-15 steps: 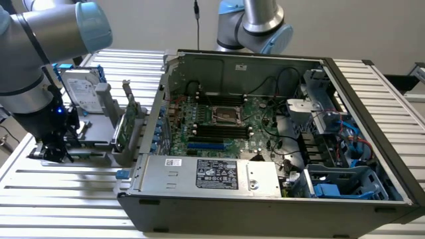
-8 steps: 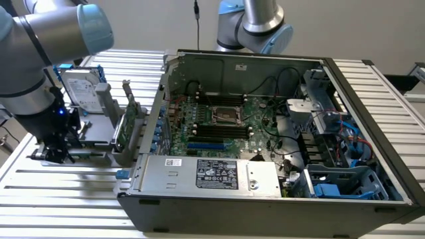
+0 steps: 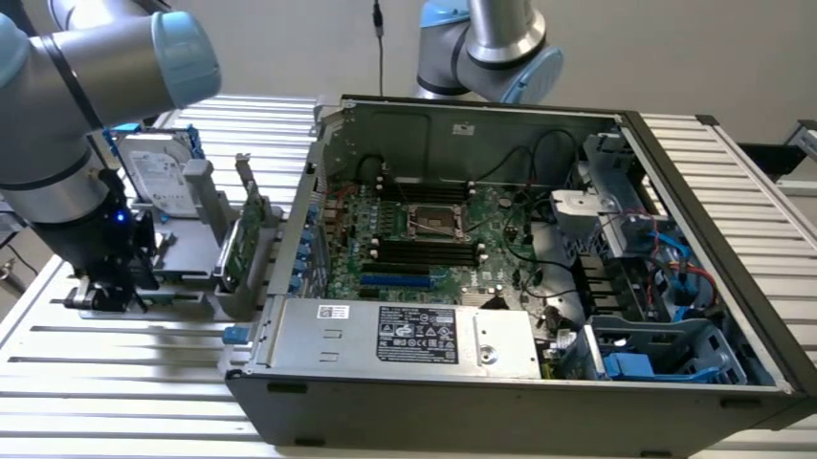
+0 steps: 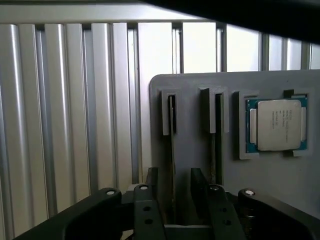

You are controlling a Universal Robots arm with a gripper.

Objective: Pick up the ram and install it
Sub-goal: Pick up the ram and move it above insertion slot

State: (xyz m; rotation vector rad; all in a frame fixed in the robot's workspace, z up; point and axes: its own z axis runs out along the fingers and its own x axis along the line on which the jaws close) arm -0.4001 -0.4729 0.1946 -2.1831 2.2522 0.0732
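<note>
The ram [image 4: 172,131] stands on edge in a slot of a grey holder [image 4: 190,90], showing as a thin dark strip. My gripper [image 4: 175,189] is lowered over it, one finger [image 4: 152,184] on each side of the stick. A small gap shows between each finger and the ram, so the gripper is open around it. A second slot [image 4: 216,135] beside it holds another thin stick. In the exterior view my gripper [image 3: 109,290] sits low over the holder at the exterior view's left, beside the open computer case [image 3: 511,287] with its motherboard [image 3: 428,239].
A processor chip [image 4: 276,124] lies in a recess of the holder. A silver hard drive [image 3: 160,177] and a green expansion card [image 3: 243,239] stand upright between my arm and the case. Another arm [image 3: 492,48] rises behind the case. The table [image 3: 128,373] is ribbed metal.
</note>
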